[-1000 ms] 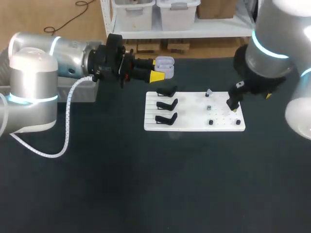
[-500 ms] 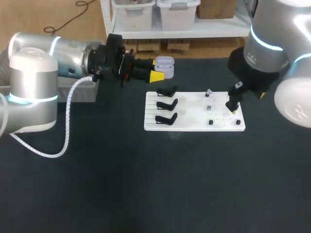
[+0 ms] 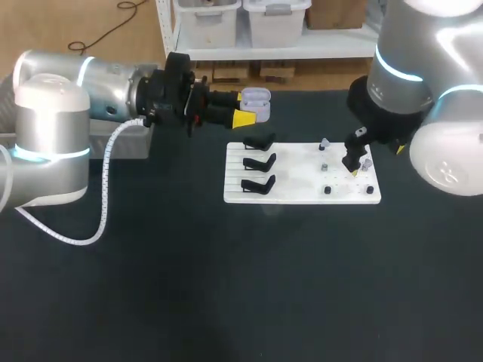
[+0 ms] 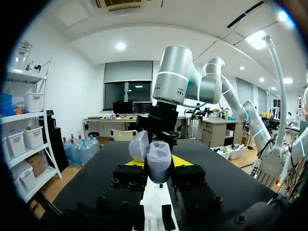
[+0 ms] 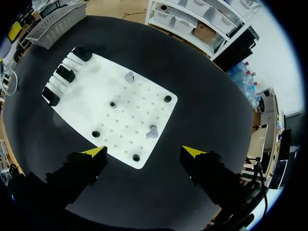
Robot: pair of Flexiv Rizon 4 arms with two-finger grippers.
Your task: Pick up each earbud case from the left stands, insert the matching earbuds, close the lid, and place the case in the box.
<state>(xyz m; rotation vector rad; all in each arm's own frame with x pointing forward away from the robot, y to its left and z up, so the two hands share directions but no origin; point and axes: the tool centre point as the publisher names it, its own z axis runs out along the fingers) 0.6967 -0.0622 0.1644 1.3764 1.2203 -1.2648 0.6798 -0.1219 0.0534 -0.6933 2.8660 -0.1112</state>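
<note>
My left gripper [image 3: 251, 108] is shut on a pale earbud case [image 3: 257, 98] with its lid up, held in the air behind the white board's [image 3: 302, 188] back left corner. In the left wrist view the case [image 4: 159, 158] sits between the yellow tips, its lid [image 4: 138, 146] swung aside. Three black stands [image 3: 259, 161] on the board's left part hold nothing. Two pale earbuds [image 5: 129, 76] [image 5: 152, 131] sit on the board. My right gripper [image 3: 353, 169] hangs open over the board's right part, its tips [image 5: 143, 153] straddling the right edge.
Small black pegs [image 5: 167, 98] dot the board [image 5: 86, 77] among rows of holes. A grey basket [image 5: 55, 21] stands at the table's left side, partly behind my left arm [image 3: 113, 90]. Dark tabletop stretches in front of the board.
My right arm has shifted left over the board, its fingers now nearer the middle pegs. The left arm and the case have stayed still.
</note>
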